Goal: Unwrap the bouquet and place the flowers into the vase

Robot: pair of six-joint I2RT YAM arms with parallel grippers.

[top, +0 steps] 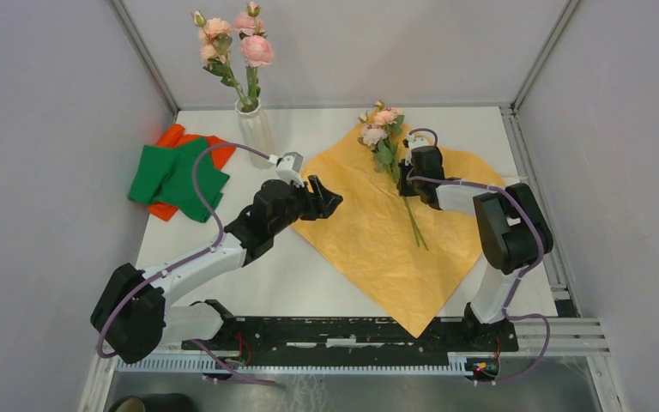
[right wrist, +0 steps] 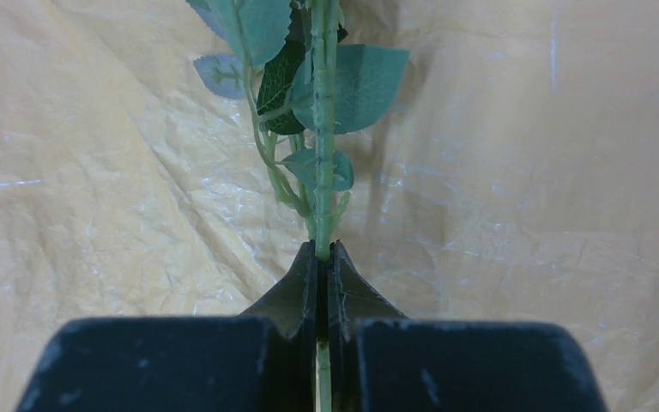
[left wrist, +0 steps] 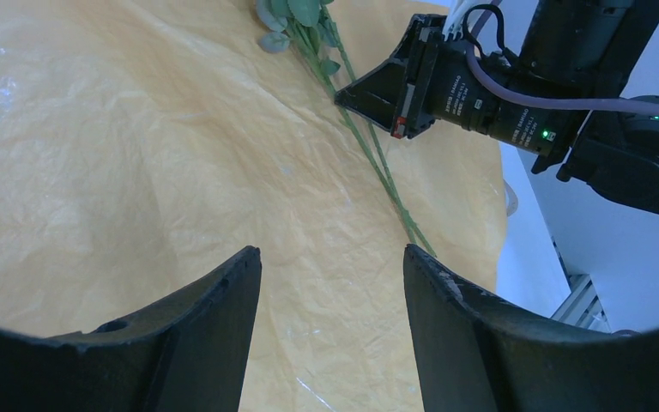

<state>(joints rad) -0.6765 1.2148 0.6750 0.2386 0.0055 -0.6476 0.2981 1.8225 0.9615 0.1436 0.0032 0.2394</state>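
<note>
The right pincer (right wrist: 324, 257) is clamped shut on the thin green stems (right wrist: 323, 129) of a small bunch of flowers (top: 380, 127), gripping just below the lowest leaves. The bunch lies flat on the unfolded orange paper sheet (top: 369, 245), with its pink heads toward the far edge of the worktop (top: 309, 283) and its stem ends toward the arms. The left pincer (top: 330, 199) hovers over the sheet's left edge, jaws apart, holding nothing. Beyond it, just off the sheet's far left corner, the whitish vase (top: 254, 129) stands upright with several pink roses (top: 240, 39) already in it. Green and orange cloths (top: 176, 176) lie to the vase's left. The unwrapping looks done, and the step in hand appears to be picking up this bunch. The next move likely calls for lifting it, tipping the stems downward and threading them into the narrow mouth without knocking the vase.
</note>
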